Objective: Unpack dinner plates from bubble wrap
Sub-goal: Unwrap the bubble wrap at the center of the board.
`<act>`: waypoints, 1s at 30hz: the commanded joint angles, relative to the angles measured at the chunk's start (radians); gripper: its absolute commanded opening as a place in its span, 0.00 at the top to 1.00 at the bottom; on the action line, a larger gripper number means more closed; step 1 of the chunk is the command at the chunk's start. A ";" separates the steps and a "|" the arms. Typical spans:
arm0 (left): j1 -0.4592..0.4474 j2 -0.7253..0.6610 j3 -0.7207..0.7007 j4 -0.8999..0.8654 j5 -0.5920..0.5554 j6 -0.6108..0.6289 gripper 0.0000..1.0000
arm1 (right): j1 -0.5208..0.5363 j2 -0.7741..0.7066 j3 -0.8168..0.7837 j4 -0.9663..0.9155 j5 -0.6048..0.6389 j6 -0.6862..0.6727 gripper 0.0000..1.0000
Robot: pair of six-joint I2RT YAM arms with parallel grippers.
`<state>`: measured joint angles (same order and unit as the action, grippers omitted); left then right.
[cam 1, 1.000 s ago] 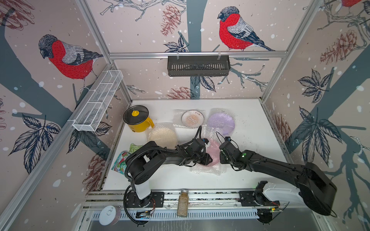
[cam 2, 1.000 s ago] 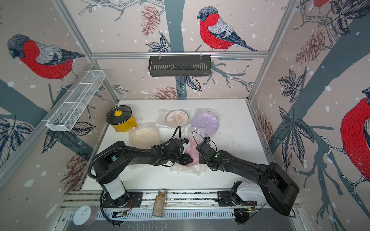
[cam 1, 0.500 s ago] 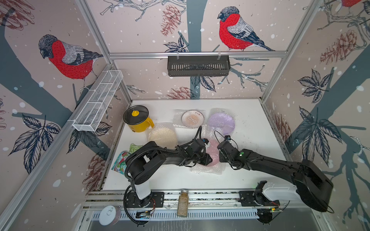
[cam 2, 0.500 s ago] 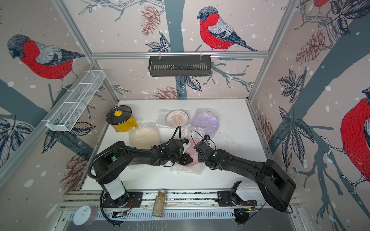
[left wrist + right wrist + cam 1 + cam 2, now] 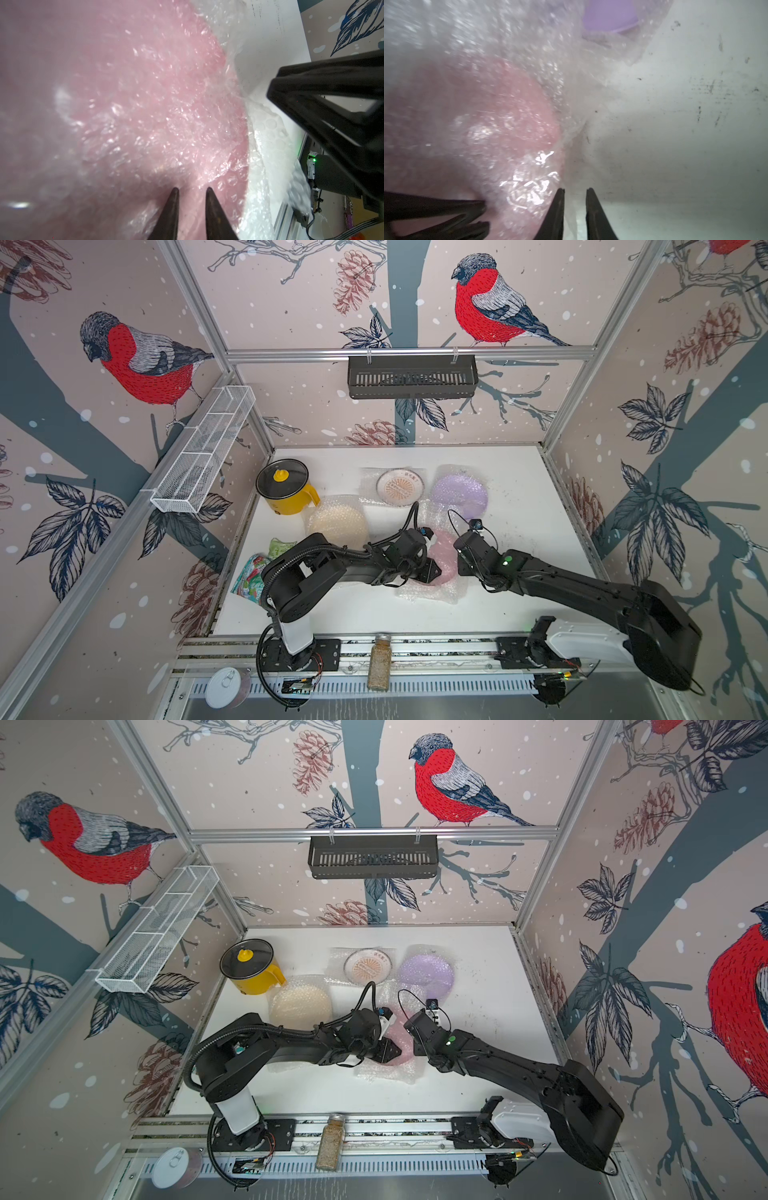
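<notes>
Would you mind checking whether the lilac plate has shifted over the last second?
No. The lilac plate lies where it did, just beside the sunburst plate and equally near the table's back edge.

1. I am seeing a plain pink plate under clear, bubble-dotted wrap.
2. A lilac plate, a cream plate and an orange-sunburst white plate are showing too.
3. A pot is showing yellow.

figure: i see a yellow pot with black lid at back left, snack bags nearer, spice jar on front rail.
</notes>
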<state>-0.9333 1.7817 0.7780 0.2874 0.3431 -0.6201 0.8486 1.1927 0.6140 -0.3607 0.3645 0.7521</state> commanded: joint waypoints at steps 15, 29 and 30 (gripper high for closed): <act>0.001 0.015 -0.028 -0.086 -0.020 -0.007 0.75 | -0.112 0.108 0.049 0.069 -0.028 -0.014 0.53; 0.001 0.013 -0.033 -0.048 0.006 -0.020 0.75 | -0.304 0.111 0.033 0.214 -0.304 -0.054 0.54; 0.000 0.013 -0.033 -0.047 0.008 -0.020 0.75 | -0.310 0.119 0.032 0.214 -0.298 -0.054 0.56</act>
<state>-0.9333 1.7863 0.7521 0.3569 0.3553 -0.6292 0.5491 1.2987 0.6449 -0.1768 0.1059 0.7074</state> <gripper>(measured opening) 0.249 0.453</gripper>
